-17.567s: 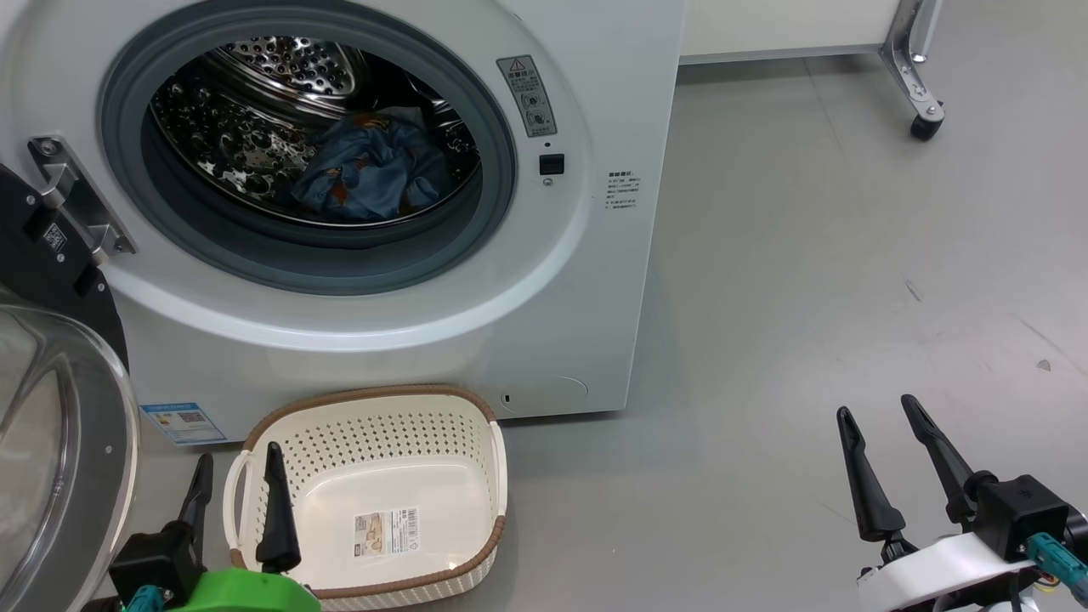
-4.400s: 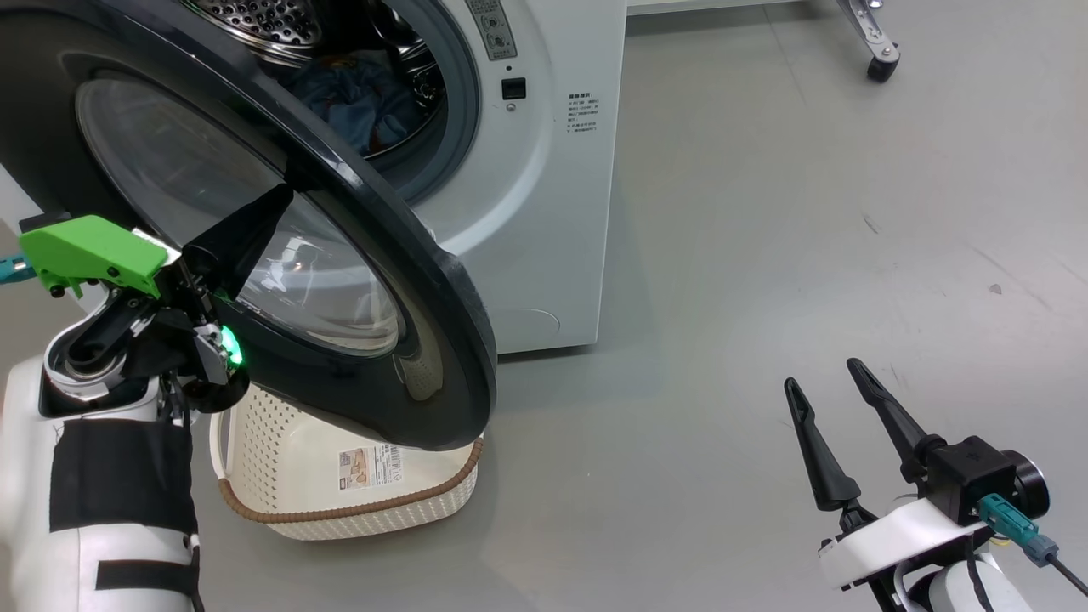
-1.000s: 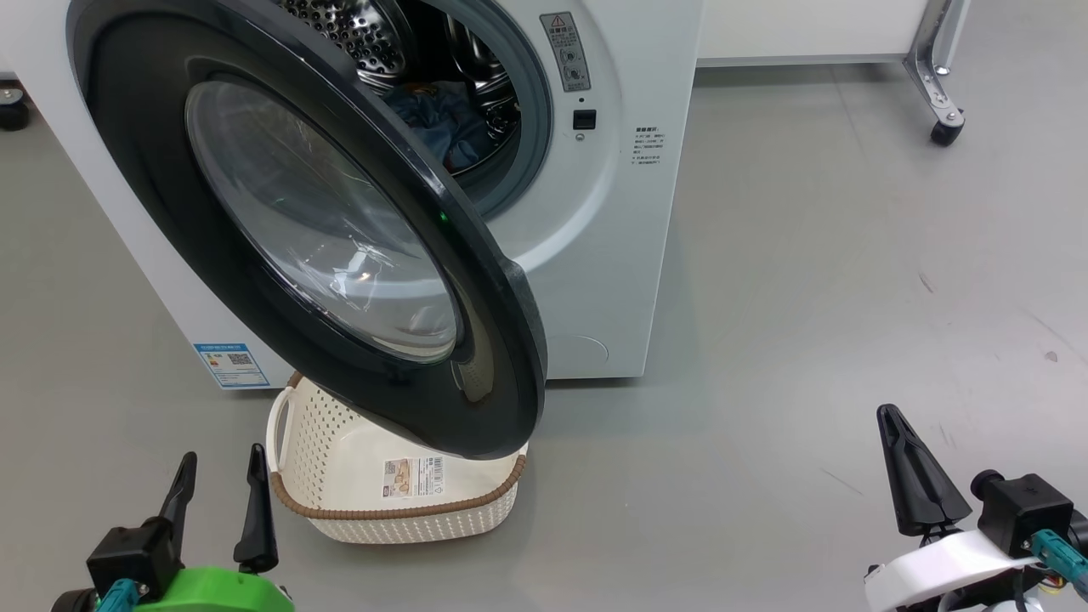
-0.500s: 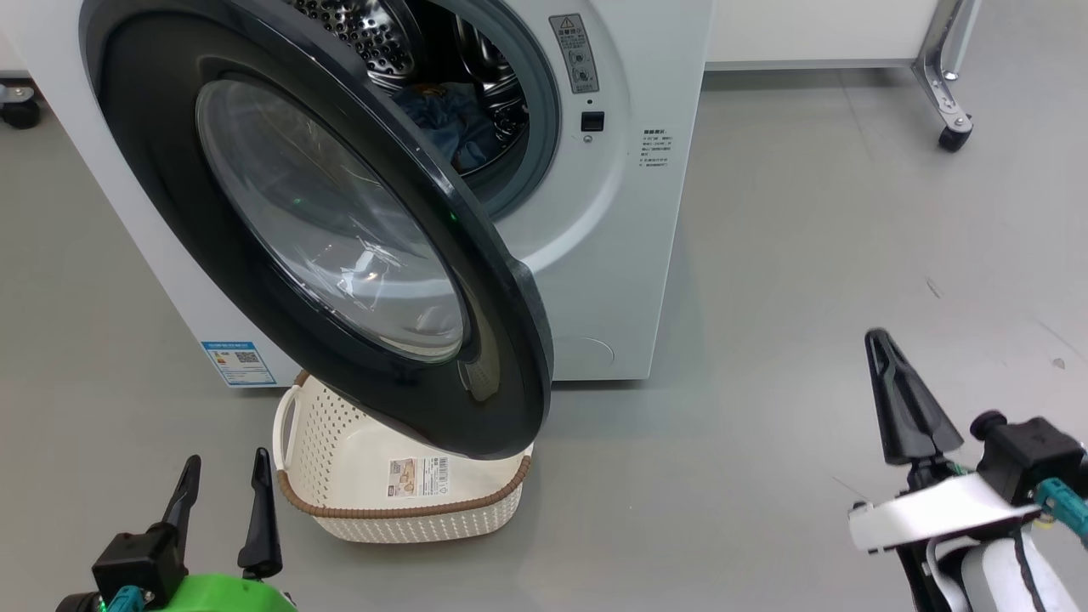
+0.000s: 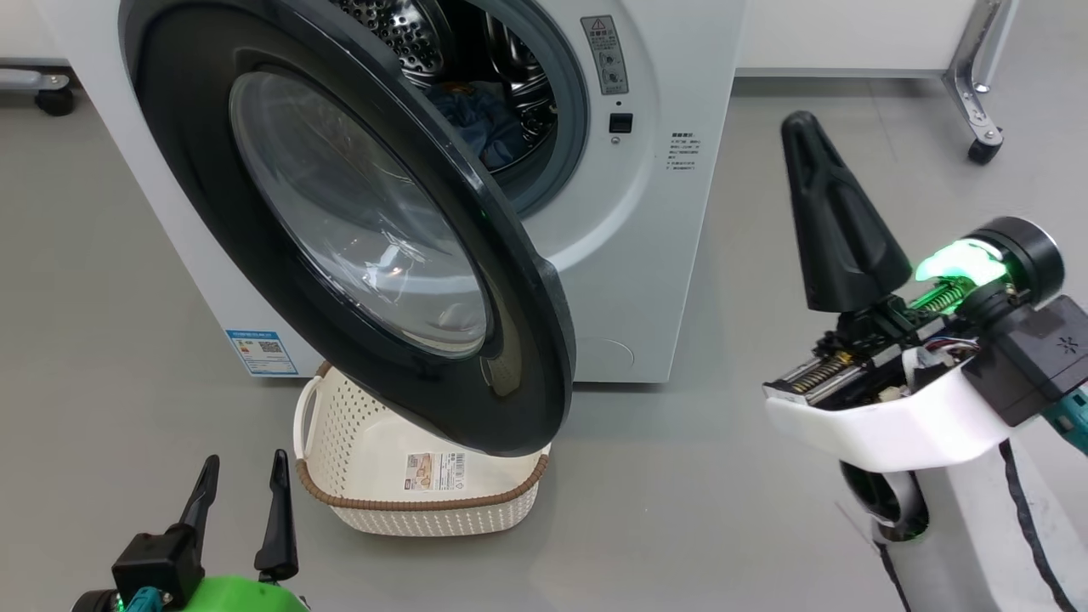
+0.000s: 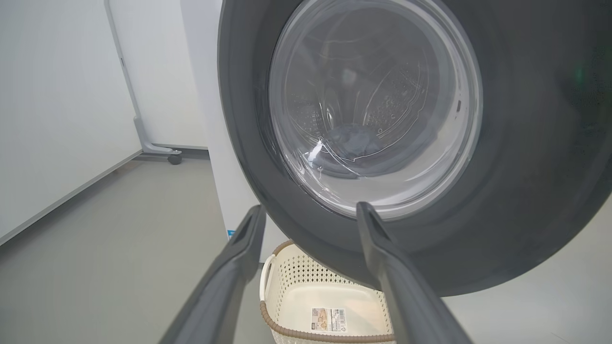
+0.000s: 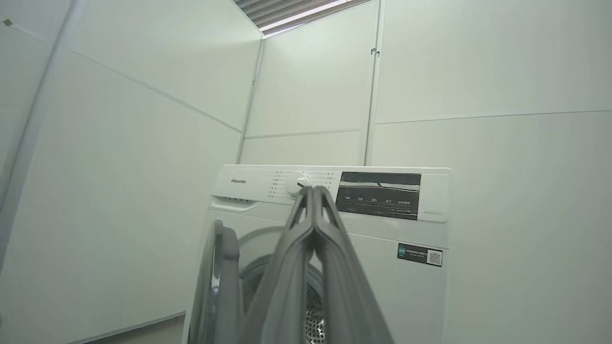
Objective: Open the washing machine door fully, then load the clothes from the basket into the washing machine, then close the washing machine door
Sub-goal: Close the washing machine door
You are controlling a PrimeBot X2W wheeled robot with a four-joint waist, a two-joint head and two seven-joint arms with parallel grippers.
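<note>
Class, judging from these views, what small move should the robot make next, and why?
Probably press the shut right gripper against the washing machine door rim and push it closed: the clothes lie in the drum, the basket is empty, the door hangs ajar.

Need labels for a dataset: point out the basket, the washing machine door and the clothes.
basket (image 5: 442, 518), head view, front perforated wall.
washing machine door (image 5: 365, 221), head view, middle of the glass bowl.
clothes (image 5: 489, 127), head view, visible blue fabric.
</note>
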